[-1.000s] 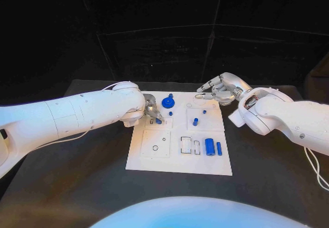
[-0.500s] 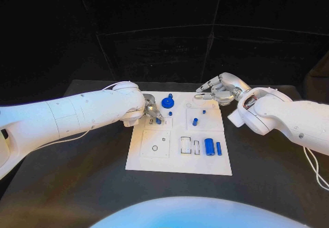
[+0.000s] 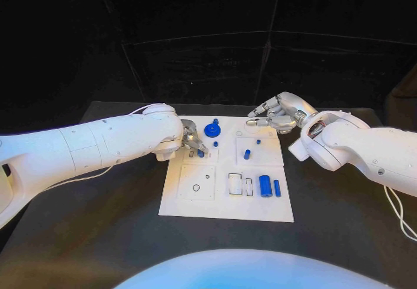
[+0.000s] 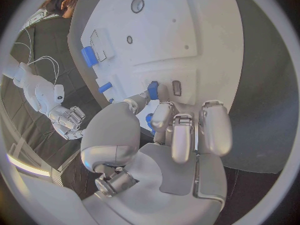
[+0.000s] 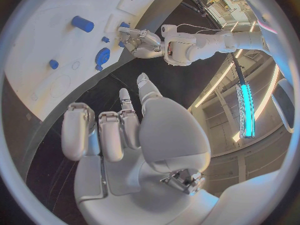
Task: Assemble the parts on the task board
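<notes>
Head view: the left hand (image 3: pixel 193 142) pinches a small blue part (image 3: pixel 200 153) on the white task board (image 3: pixel 228 205), mid-table. Left wrist view: fingertips (image 4: pixel 152 91) grip that part. Right wrist view: the right hand (image 5: pixel 125 130) hovers beyond the board's far edge, released, holding nothing.

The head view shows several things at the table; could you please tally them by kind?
Round blue disc part: 1
Blue cylinder parts lying flat: 2
Small blue peg parts: 4
White task board plate: 1
Silver hands, left robot hand and right robot hand: 2
Total: 10
</notes>
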`<state>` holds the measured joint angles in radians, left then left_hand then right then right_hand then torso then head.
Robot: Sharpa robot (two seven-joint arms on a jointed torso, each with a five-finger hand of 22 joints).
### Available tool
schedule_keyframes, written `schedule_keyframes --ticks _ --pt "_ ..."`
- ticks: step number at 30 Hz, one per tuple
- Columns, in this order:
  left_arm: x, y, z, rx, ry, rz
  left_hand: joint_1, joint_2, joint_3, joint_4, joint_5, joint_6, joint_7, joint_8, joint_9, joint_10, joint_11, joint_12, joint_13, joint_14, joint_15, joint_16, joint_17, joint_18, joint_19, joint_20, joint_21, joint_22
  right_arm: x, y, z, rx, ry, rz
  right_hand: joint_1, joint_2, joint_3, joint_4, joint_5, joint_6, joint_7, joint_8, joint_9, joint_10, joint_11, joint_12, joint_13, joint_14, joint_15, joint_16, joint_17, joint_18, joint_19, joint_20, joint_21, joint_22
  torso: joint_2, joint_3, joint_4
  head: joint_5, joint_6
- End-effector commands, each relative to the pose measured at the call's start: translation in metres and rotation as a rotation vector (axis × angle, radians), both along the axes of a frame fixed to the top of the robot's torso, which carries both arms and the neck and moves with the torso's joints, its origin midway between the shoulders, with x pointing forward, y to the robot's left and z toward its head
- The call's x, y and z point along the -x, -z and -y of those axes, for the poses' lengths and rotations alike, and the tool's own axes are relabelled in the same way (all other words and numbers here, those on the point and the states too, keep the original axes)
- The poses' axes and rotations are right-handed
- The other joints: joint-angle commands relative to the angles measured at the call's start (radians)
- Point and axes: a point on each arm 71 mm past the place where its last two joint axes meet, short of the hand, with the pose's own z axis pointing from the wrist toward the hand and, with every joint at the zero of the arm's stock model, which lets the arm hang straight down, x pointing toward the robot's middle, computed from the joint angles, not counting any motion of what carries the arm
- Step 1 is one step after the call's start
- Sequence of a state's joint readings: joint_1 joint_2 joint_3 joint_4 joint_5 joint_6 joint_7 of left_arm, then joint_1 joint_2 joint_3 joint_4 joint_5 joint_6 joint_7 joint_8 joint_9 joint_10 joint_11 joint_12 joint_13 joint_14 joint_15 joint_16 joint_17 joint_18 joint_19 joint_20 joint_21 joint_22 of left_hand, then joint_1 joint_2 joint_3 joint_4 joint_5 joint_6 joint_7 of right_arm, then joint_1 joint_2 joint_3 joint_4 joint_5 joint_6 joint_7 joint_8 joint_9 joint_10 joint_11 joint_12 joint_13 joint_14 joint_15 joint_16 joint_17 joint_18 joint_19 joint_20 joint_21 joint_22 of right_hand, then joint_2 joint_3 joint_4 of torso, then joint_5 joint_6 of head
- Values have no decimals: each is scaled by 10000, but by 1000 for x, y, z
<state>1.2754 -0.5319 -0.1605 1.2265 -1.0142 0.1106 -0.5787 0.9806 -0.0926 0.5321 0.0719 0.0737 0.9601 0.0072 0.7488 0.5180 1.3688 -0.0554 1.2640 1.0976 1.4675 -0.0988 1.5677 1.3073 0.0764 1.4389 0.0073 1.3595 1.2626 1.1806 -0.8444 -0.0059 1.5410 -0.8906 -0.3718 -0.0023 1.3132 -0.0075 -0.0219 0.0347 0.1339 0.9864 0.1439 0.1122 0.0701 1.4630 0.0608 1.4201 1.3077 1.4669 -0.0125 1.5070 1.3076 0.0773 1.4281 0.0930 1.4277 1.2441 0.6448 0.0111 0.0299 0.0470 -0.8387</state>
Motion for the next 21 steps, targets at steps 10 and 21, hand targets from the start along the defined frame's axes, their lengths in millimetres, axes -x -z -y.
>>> schedule_keyframes --ticks 10,21 --pt "1 4 0 -173 84 -232 -195 45 -621 165 -27 143 20 -13 -14 122 -6 98 71 1033 -79 31 2635 -107 94 -15 106 91 0 -1 -2 4 -98 28 -79 10 -78 9 73 30 8 59 -3 43 -17 -57 1262 729 -36 -77 1204 -102 -81 -28 -44 -25 -5 2 3 -15 1" --pt "2 3 1 -133 110 -205 -403 93 -1658 535 -33 242 10 -78 -29 165 -11 137 147 1033 -86 31 2635 -117 119 -22 133 161 0 -1 -1 0 -96 37 -85 9 -88 15 73 28 8 60 -4 41 -17 -59 1260 726 -36 -83 1193 -101 -83 -28 -46 -29 -2 -6 12 -27 -2"
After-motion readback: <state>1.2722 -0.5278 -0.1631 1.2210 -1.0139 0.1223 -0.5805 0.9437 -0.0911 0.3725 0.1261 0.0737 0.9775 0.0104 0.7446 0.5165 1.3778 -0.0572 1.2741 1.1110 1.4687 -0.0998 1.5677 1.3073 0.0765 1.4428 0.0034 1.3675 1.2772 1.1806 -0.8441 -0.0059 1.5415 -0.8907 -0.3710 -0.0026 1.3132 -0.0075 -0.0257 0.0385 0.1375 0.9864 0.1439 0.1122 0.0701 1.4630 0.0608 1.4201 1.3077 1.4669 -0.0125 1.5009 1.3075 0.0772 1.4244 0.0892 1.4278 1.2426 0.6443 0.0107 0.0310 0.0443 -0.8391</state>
